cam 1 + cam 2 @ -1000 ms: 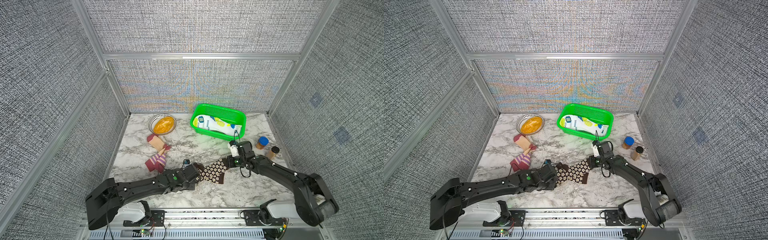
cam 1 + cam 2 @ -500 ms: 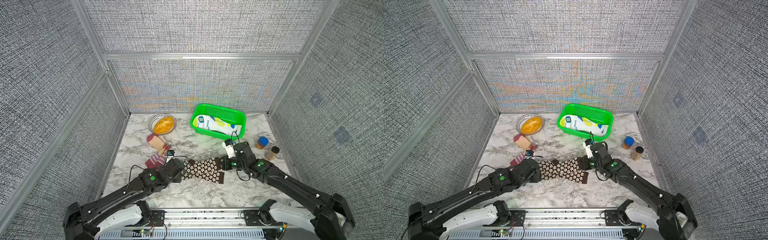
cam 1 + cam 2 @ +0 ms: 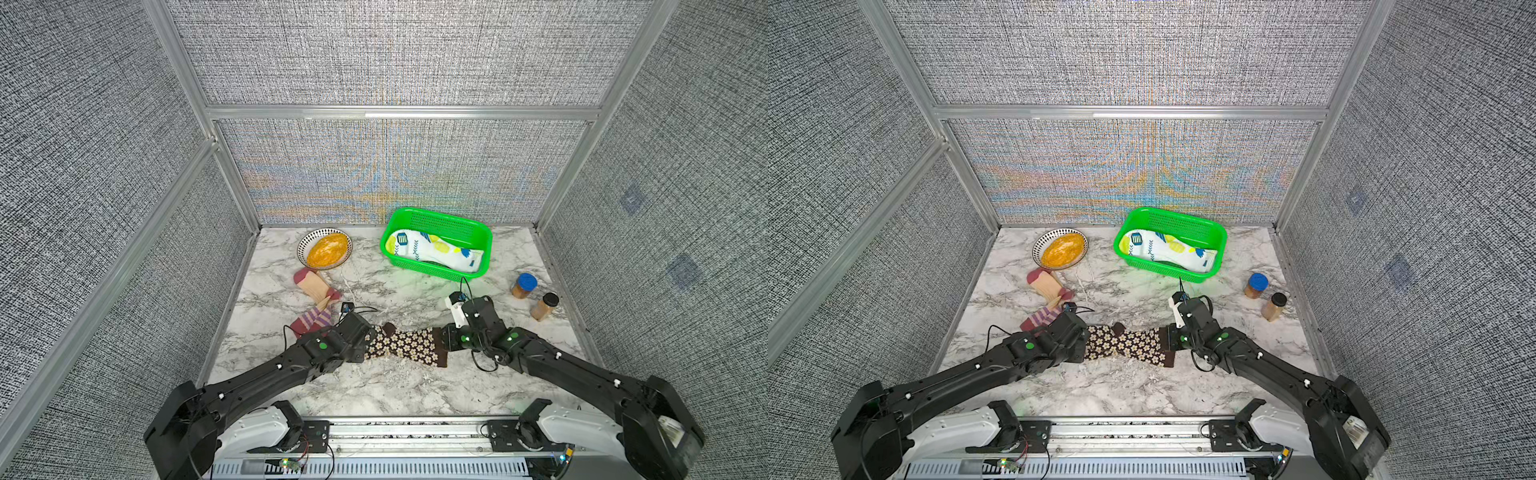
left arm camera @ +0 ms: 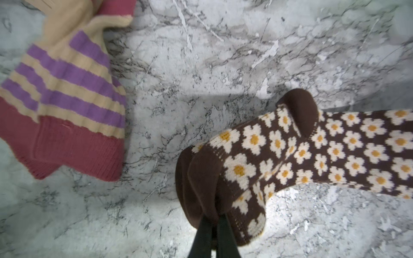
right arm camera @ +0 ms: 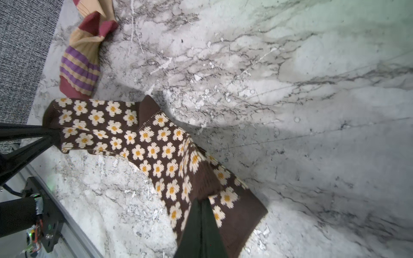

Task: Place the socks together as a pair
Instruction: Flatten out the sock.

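The brown daisy-print socks (image 3: 405,347) (image 3: 1128,345) hang stretched between my two grippers near the front middle of the marble table. The left gripper (image 4: 211,217) (image 3: 368,344) is shut on the dark toe end, where two toe caps lie layered. The right gripper (image 5: 201,201) (image 3: 440,338) is shut on the cuff end. Just left of them lies a maroon-peach sock with purple stripes (image 3: 312,322) (image 4: 67,89) (image 5: 79,71). A white sock with lime spots (image 3: 436,249) lies in the green basket (image 3: 436,214).
A striped bowl with orange contents (image 3: 326,249) stands at the back left. Two small jars, a blue-lidded one (image 3: 524,286) and a black-lidded one (image 3: 545,305), stand at the right. The left wall runs close to the striped sock.
The left gripper has pulled the toe end leftward, drawing the bunched daisy socks out long. The right gripper has shifted slightly left with the cuff end.
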Available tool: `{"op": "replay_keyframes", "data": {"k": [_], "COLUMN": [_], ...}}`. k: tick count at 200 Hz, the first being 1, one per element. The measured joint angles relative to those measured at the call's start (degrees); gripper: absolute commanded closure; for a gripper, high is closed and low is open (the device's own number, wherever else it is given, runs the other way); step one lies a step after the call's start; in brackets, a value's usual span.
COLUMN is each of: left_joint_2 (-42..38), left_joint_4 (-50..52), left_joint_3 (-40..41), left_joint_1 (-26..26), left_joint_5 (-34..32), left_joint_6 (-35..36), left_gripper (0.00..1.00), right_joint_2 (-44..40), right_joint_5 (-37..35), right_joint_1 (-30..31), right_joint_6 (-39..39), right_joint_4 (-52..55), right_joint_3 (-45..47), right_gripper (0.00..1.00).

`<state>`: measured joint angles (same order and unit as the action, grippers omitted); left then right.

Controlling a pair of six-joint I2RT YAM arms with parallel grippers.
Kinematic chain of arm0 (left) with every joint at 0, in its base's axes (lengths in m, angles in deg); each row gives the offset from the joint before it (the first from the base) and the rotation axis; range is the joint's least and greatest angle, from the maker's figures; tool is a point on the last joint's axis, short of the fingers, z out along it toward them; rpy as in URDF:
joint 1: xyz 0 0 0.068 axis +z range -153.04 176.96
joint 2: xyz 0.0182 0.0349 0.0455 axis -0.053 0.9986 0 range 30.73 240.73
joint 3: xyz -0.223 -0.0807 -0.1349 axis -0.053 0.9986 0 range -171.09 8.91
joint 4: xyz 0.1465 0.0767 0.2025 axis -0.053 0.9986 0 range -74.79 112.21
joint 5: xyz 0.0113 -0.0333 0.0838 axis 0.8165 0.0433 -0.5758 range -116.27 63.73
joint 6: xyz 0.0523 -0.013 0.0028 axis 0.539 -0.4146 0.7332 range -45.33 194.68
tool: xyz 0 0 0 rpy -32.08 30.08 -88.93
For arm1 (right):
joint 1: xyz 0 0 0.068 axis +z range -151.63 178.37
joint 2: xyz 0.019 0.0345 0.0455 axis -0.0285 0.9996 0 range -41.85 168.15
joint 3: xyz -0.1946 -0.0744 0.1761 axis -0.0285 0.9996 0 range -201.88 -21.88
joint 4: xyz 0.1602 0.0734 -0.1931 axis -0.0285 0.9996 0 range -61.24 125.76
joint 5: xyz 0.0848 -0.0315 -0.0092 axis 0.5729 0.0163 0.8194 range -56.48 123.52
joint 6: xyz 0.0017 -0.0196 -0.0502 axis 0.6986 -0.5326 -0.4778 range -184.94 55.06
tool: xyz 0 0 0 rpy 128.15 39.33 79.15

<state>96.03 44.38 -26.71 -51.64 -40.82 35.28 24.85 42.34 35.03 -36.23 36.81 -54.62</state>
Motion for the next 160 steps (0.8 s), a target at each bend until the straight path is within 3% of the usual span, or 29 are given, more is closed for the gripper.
{"op": "replay_keyframes", "data": {"k": [11,29,38,47,58,91,143,160], "left_joint_2": [1.18,2.67,2.75,2.54,2.05,0.09,3.89,7.50], "left_joint_4": [-1.20,-2.25,-2.71,-2.82,-2.64,-2.08,-2.99,-4.50], "left_joint_3": [1.20,3.02,3.89,4.57,4.96,5.01,5.31,4.44], "left_joint_1": [0.13,0.39,0.44,0.44,0.44,0.48,0.63,0.76], "left_joint_5": [0.44,1.07,1.27,1.79,2.60,3.17,2.60,2.56], "left_joint_6": [-0.02,-0.42,-1.05,-1.70,-2.80,-5.16,-7.85,-8.20], "left_gripper": [0.96,0.82,0.70,0.54,0.45,0.25,0.24,0.25], "right_joint_2": [0.61,2.01,2.45,2.58,2.62,3.04,5.57,7.48], "right_joint_5": [0.02,0.42,0.68,0.68,0.81,1.64,2.91,3.50], "right_joint_1": [0.00,0.00,0.00,-0.02,-0.22,-0.59,-0.68,-0.68], "right_joint_6": [0.28,1.29,1.79,1.90,1.92,2.73,4.61,5.07], "right_joint_4": [-0.87,-1.68,-2.05,-2.12,-2.14,-1.81,-6.38,-9.88], "right_joint_3": [1.51,3.34,4.02,4.39,4.55,4.90,7.65,7.63], "right_gripper": [0.99,0.69,0.55,0.46,0.39,0.33,0.34,0.40]}}
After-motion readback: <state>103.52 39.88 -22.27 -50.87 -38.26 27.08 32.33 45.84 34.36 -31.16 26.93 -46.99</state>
